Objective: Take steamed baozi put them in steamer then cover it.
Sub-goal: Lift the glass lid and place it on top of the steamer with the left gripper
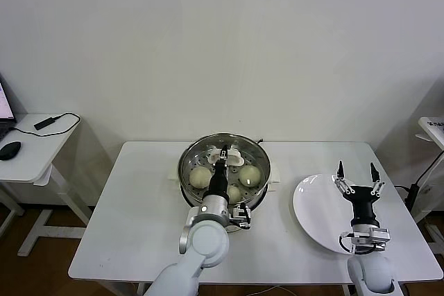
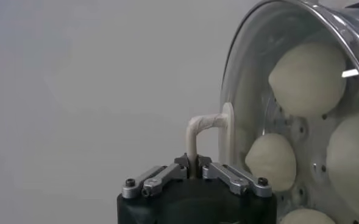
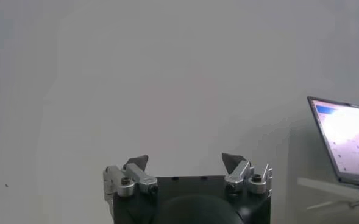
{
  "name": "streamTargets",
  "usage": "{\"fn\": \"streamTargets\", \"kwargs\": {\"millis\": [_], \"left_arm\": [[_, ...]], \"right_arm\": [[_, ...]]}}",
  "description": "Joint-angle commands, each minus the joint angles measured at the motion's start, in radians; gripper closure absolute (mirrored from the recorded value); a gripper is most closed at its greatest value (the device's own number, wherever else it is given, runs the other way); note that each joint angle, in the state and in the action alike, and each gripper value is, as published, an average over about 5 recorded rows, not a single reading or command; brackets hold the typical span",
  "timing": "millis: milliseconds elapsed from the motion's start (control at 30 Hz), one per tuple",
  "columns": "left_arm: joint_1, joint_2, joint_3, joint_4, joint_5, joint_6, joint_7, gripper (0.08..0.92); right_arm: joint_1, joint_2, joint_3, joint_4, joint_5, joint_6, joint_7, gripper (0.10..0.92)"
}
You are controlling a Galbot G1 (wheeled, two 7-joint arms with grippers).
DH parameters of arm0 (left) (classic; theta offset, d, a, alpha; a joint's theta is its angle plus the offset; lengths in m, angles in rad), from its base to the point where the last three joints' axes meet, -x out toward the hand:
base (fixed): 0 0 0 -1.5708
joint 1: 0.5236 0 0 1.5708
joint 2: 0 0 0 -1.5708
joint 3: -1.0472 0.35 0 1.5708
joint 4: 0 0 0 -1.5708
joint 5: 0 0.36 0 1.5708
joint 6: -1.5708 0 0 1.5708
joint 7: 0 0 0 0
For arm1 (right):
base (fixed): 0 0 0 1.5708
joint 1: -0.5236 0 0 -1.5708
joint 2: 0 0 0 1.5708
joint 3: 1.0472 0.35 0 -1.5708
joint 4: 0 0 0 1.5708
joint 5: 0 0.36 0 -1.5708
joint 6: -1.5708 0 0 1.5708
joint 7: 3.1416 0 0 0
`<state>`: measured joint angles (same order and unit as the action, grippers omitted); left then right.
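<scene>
Left pincer (image 2: 193,163) clamped on cover (image 2: 301,115) handle, cover over steamer (image 1: 223,168), baozi (image 1: 250,175) inside. Right pincer (image 1: 358,172) spread wide, empty, above plate (image 1: 312,206). Risk: released off-centre, cover rim rides steamer edge, slides onto worktop (image 1: 139,206).

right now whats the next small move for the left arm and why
Probably open the left end effector and lift away: it is shut on the cover's handle, and the cover appears seated on the steamer over the baozi.

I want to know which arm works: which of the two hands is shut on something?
The left hand, clamped on the cover's white handle over the steamer; the right hand is open.
</scene>
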<state>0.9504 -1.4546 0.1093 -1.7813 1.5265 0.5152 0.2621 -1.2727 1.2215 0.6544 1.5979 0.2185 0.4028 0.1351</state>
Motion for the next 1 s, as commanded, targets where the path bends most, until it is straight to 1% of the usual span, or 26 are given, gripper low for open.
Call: {"fn": "streamTargets", "kwargs": {"millis": [33, 1000], "left_arm": [[-0.005, 0.001, -0.005, 0.003, 0.012, -0.004, 0.005, 0.806], [0.002, 0.01, -0.018, 0.006, 0.013, -0.024, 0.027, 0.806]], "right_arm": [[0.0, 0.003, -0.001, 0.0, 0.0, 0.002, -0.001, 0.203], [0.008, 0.009, -0.002, -0.004, -0.006, 0.001, 0.0, 0.203]]}}
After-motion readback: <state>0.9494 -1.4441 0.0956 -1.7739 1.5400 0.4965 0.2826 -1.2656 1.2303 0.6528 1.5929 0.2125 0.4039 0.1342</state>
